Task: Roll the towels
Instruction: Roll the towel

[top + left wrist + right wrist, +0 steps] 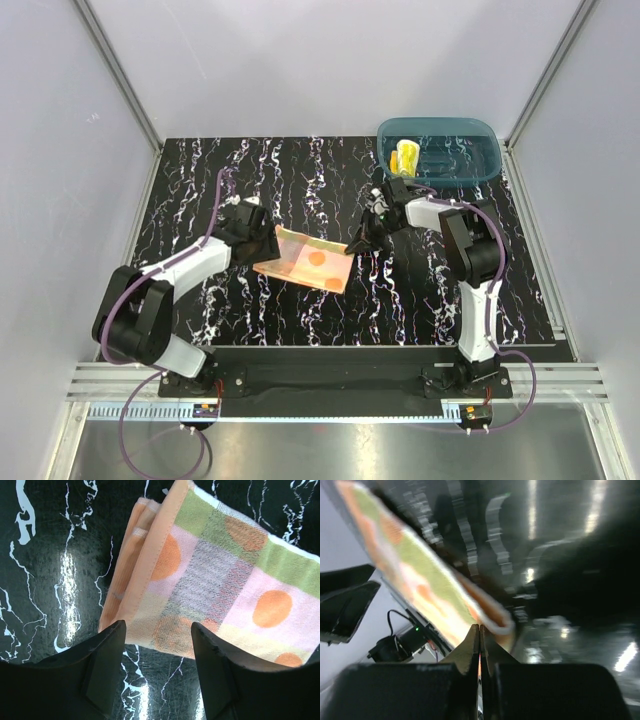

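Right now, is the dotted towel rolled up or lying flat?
Mostly flat: the dotted towel lies spread out, only its left end folded over.

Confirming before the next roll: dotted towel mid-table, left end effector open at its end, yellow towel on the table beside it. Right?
Not quite. The yellow towel sits in the teal tub at the back right, not on the table; the top external view shows it. The dotted towel does lie mid-table, left end effector open at its end.
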Robot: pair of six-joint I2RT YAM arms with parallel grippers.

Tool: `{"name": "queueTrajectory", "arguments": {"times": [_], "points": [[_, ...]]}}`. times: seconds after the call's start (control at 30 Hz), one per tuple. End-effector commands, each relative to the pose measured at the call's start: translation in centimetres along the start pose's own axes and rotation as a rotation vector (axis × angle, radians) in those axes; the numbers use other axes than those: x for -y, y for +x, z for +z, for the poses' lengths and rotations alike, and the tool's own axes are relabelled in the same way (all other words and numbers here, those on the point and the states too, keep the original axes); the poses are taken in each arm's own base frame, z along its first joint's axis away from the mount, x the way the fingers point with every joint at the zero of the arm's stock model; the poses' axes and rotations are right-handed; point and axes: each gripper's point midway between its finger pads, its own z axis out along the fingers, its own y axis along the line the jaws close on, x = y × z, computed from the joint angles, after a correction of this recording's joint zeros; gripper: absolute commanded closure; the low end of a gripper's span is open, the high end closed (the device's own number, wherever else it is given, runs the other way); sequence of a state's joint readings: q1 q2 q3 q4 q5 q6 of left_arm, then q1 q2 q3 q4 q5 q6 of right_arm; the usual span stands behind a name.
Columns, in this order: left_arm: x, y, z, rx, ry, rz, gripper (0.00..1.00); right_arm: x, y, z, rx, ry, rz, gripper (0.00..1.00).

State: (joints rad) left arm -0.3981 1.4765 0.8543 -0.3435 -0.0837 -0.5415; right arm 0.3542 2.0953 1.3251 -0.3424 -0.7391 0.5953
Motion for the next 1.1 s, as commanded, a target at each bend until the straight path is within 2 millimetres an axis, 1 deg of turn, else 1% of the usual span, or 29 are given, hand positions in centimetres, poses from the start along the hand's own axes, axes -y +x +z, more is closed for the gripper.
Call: {"name": "queueTrajectory", "arguments": {"times": [0.0,0.03,0.1,0.23,0.27,0.37,0.4,0.43,0.47,0.5,0.53,0.57,0.6,0.63,0.67,0.7,0.73,0.77,0.8,0.83,0.87,0.9,0.93,0.97,1.0,1.03,1.07], "points": [[-1.1,0.5,0.9,0.004,-0.038,0.018,0.4,3.2,-0.6,-0.5,0.009,0.059,0.036,1.0],[-1.4,1.0,1.2,-0.009,-0.047,0.02,0.4,3.8,-0.6,-0.7,0.013,0.07,0.042,1.0],[-1.5,1.1,1.6,-0.01,-0.048,0.019,0.4,4.6,-0.3,-0.7,0.012,0.094,0.048,1.0],[-1.9,2.0,2.8,-0.043,-0.068,0.016,0.4,4.9,0.4,-0.7,0.001,0.093,0.051,1.0],[-1.9,2.0,2.9,-0.044,-0.071,0.014,0.41,4.9,0.5,-0.8,-0.001,0.094,0.051,1.0],[-2.1,2.0,2.9,-0.047,-0.084,0.007,0.41,3.8,0.5,-1.7,0.011,0.086,0.031,0.99],[-1.9,1.5,2.6,-0.035,-0.086,0.007,0.41,2.8,0.2,-2.6,0.031,0.072,0.01,0.98],[-2.0,0.8,2.2,-0.013,-0.096,0.007,0.41,2.3,0.4,-3.1,0.03,0.074,-0.002,0.94],[-2.2,0.7,1.7,-0.017,-0.111,0.009,0.41,1.4,0.1,-3.7,0.045,0.066,-0.019,0.91],[-1.9,-0.3,1.2,0.006,-0.108,0.01,0.4,0.0,-0.1,-4.9,0.072,0.051,-0.049,0.87],[-1.7,-1.2,0.4,0.034,-0.111,0.011,0.39,-0.6,0.1,-5.6,0.078,0.052,-0.057,0.84],[-1.8,-1.4,-0.3,0.029,-0.125,0.013,0.38,-1.4,0.1,-6.3,0.088,0.046,-0.069,0.79],[-1.7,-2.1,-0.8,0.041,-0.127,0.018,0.37,-3.2,-0.2,-7.7,0.124,0.023,-0.105,0.75],[-1.0,-3.9,-2.1,0.089,-0.113,0.015,0.37,-4.2,0.0,-8.5,0.13,0.004,-0.113,0.7],[-1.0,-4.3,-2.9,0.091,-0.117,0.02,0.36,-5.3,0.0,-9.3,0.147,-0.012,-0.128,0.63],[-0.7,-5.0,-3.7,0.109,-0.111,0.027,0.35,-7.0,0.2,-10.9,0.18,-0.039,-0.162,0.59],[0.2,-7.0,-5.6,0.171,-0.09,0.026,0.35,-7.9,0.4,-11.7,0.199,-0.051,-0.18,0.56],[0.5,-6.9,-6.7,0.168,-0.094,0.041,0.35,-8.7,0.7,-12.6,0.219,-0.061,-0.201,0.5],[1.0,-7.5,-8.0,0.194,-0.089,0.061,0.35,-10.3,1.4,-14.5,0.262,-0.079,-0.242,0.45],[1.6,-9.2,-10.6,0.276,-0.083,0.068,0.34,-10.9,1.7,-15.6,0.297,-0.08,-0.266,0.41],[3.1,-8.9,-12.0,0.297,-0.062,0.114,0.34,-11.1,2.2,-16.4,0.323,-0.076,-0.286,0.36],[3.6,-9.1,-13.3,0.336,-0.06,0.133,0.33,-12.8,3.0,-18.7,0.403,-0.099,-0.35,0.16],[3.6,-10.0,-15.5,0.413,-0.069,0.134,0.26,-12.6,2.6,-19.8,0.484,-0.063,-0.362,0.01],[5.2,-9.8,-16.5,0.452,-0.018,0.162,0.19,-11.4,3.0,-19.9,0.524,-0.03,-0.358,0.0],[5.6,-10.1,-17.2,0.488,0.02,0.139,0.11,-12.2,3.0,-22.0,0.639,-0.036,-0.397,0.0],[6.4,-10.1,-19.1,0.529,0.123,0.083,0.01,-11.5,2.5,-22.8,0.715,-0.008,-0.385,0.0],[7.2,-10.0,-19.0,0.562,0.206,0.07,0.01,-10.6,3.2,-22.9,0.746,-0.005,-0.386,0.0]]}}
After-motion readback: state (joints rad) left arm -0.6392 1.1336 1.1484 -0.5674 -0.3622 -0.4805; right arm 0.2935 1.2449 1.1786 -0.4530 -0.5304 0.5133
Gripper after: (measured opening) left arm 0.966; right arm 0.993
